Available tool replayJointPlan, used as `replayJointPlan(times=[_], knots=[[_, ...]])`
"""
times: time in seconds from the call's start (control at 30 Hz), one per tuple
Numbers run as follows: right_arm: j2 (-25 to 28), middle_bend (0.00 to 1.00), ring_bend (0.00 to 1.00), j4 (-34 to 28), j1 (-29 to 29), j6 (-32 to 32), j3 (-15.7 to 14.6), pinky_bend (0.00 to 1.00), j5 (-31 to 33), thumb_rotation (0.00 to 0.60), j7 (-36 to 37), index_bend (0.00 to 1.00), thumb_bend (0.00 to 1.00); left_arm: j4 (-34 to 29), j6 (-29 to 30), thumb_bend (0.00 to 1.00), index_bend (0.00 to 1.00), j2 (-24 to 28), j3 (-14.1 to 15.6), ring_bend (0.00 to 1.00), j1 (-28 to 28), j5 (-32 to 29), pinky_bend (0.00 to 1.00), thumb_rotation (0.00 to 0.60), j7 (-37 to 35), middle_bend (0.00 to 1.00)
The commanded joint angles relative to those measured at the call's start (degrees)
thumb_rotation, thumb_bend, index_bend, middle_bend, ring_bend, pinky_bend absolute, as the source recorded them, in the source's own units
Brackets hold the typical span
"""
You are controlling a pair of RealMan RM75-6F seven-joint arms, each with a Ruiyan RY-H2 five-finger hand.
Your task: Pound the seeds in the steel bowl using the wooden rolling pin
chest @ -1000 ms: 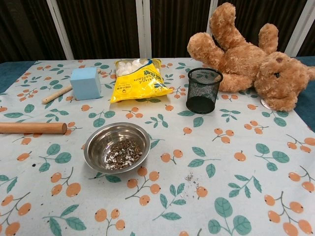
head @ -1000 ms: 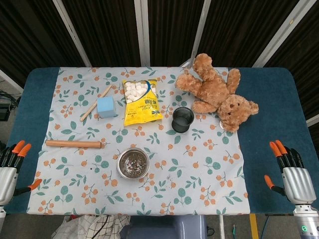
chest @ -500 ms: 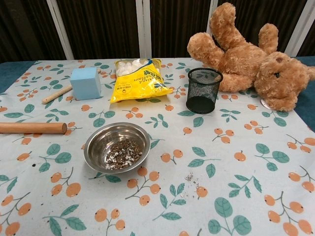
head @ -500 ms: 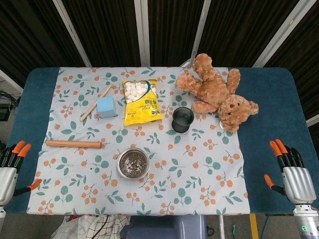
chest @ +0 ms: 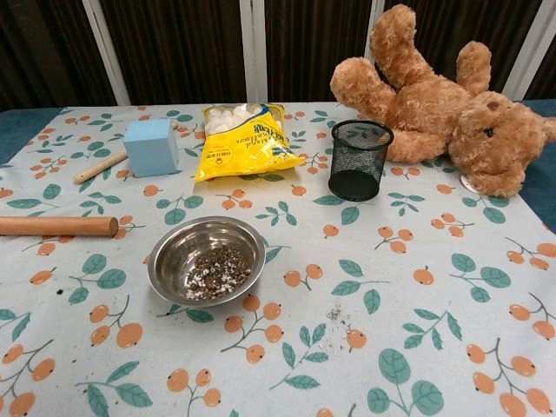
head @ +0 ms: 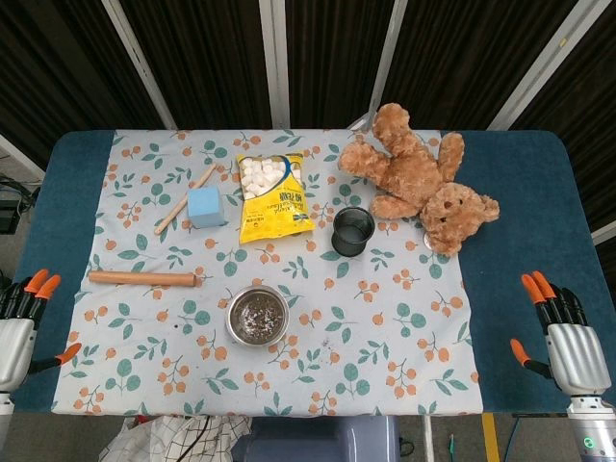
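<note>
Nothing on the table had shifted since the earlier frames; only the left hand (head: 13, 332) had slipped a little lower at the frame's edge. It hung off the table's 8 o'clock corner, fingers apart and holding nothing. The right hand (head: 566, 342) sat off the 4 o'clock corner, fingers likewise apart and empty. Both hands showed only in the head view.

One round steel bowl (head: 257, 316) stood near the middle of the floral tablecloth (head: 404, 327), toward 6 o'clock, with a layer of dark and pale seeds (chest: 215, 272) in its bottom; the chest view showed the seeds plainly, where the head view gave only a speckled patch. One long wooden rolling pin (head: 144, 278) lay flat at 9 o'clock from the bowl, well apart from it and from both hands.

One yellow bag of marshmallows (head: 272, 195) lay at 12 o'clock from the bowl. One light blue cube (head: 204, 206) sat at 11 o'clock, touching one thin wooden stick (head: 185, 200). One black mesh cup (head: 352, 231) stood upright at 1 o'clock, and one brown teddy bear (head: 419, 179) lay beyond it. A few spilled crumbs (chest: 337, 314), seen clearly only from the chest, lay on the cloth at the bowl's 4 o'clock.
</note>
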Motion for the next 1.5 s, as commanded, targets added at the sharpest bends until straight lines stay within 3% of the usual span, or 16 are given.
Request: replayJointPlan(times=[0.03,0.23,0.37,0.73,1.07,1.5], knots=[[0.1,0.0,0.0,0.0,0.1,-0.2,0.1,0.0,0.1,0.6,0.7,0.0,0.36,-1.5,-2.6,0.14,0.02,0.0,-1.0,0.0,-1.8,-1.9,0.0,0.6,3.3,0.01],[0.6,0.0,0.0,-0.6,0.6,-0.9,0.3,0.0,0.2,0.6,1.5,0.0,0.36,-4.7,-10.1,0.17,0.19,-0.8,-3.4,0.0,-6.7,-7.8,0.0,0.6,12.6,0.15],[1.0,0.0,0.0,-1.2,0.9,-1.6,0.6,0.0,0.9,0.6,2.0,0.0,0.36,-5.6,-14.7,0.23,0.25,-3.7,-6.3,0.0,-11.3,-14.3,0.0,0.6,20.8,0.21],[1.7,0.0,0.0,-1.7,1.0,-2.5,0.6,0.0,1.8,0.6,4.0,0.0,0.36,0.8,-19.9,0.38,0.32,-13.0,-10.6,0.0,-20.5,-27.6,0.0,0.6,34.6,0.26],[1.3,0.0,0.0,-1.1,0.4,-2.1,0.3,0.0,1.9,0.6,5.1,0.0,0.36,8.1,-23.2,0.43,0.35,-19.9,-11.9,0.0,-26.3,-35.6,0.0,0.6,37.7,0.28],[1.7,0.0,0.0,-2.2,0.9,-3.2,0.9,0.0,3.2,0.6,4.1,0.0,0.36,12.5,-24.5,0.43,0.39,-24.0,-10.7,0.0,-29.1,-38.8,0.0,0.6,36.8,0.33]])
